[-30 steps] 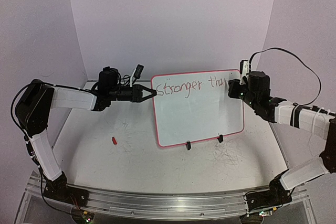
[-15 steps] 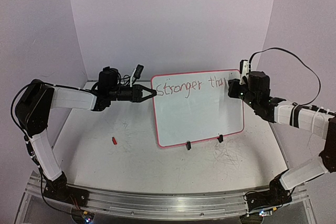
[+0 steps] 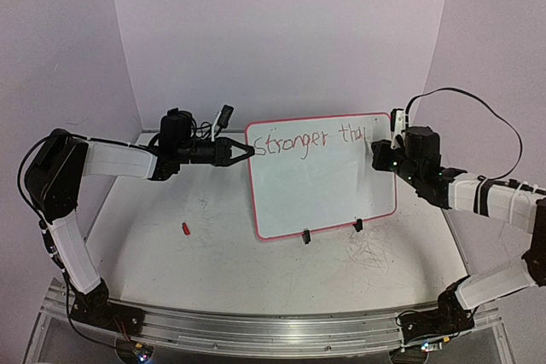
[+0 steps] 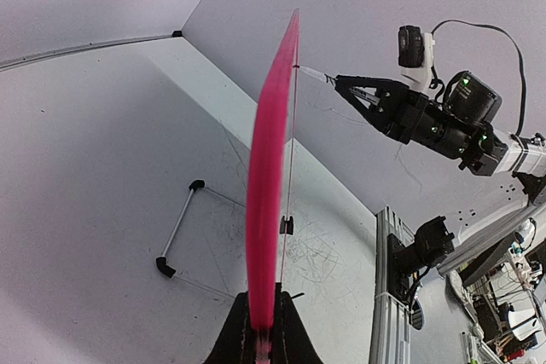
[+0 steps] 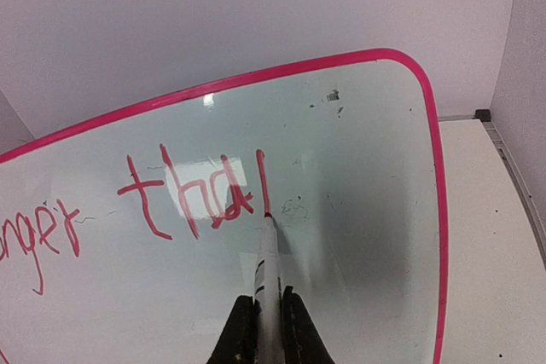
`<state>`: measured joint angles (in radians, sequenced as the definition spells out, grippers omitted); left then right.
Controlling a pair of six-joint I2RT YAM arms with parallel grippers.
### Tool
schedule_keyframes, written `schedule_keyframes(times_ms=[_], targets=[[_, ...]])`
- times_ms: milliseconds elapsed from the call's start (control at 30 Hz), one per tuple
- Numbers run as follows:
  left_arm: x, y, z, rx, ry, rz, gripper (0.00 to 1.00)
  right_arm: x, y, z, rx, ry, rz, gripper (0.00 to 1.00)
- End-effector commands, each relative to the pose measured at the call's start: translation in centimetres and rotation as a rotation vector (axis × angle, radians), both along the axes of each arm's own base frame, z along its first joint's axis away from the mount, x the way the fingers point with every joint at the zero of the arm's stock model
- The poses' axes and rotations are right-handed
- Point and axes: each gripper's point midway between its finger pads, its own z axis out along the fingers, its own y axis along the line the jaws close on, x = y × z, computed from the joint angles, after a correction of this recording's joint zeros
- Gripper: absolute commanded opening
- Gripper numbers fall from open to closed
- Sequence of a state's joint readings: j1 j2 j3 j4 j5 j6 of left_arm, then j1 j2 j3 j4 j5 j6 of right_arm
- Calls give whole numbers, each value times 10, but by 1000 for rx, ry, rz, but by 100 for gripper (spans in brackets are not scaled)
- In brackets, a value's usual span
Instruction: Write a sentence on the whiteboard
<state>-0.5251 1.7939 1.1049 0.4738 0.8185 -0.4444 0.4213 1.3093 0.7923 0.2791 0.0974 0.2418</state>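
Note:
The whiteboard (image 3: 324, 185) stands tilted on the table on two black clip feet, pink-rimmed. My left gripper (image 3: 249, 150) is shut on its left rim; in the left wrist view the rim (image 4: 269, 176) runs edge-on up from my jaws (image 4: 263, 330). The sentence (image 3: 311, 142) reads "Stronger tha" plus one upright stroke, in red, on one line. My right gripper (image 3: 376, 158) is shut on a white marker (image 5: 268, 274), whose red tip touches the board at the foot of that last stroke (image 5: 262, 181).
A small red marker cap (image 3: 185, 228) lies on the table left of the board. Purple walls close in at the back and both sides. Faint grey scribbles (image 3: 367, 253) mark the tabletop in front of the board. The metal rail (image 3: 256, 330) runs along the near edge.
My right gripper has moved slightly down and right along the board, drawing a new upright stroke after "tha". The left arm and the board have not moved.

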Motion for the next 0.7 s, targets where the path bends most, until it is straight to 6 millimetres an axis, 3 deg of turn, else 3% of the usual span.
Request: schedule_keyframes(times_ms=[0, 333, 667], targets=[[-12, -10, 8, -6, -38, -51, 0, -2, 0, 3, 19, -3, 4, 0], [-12, -9, 8, -6, -40, -50, 0, 16, 2, 32, 33, -83, -24, 0], [-12, -9, 8, -5, -41, -50, 0, 25, -1, 40, 21, -107, -56, 0]])
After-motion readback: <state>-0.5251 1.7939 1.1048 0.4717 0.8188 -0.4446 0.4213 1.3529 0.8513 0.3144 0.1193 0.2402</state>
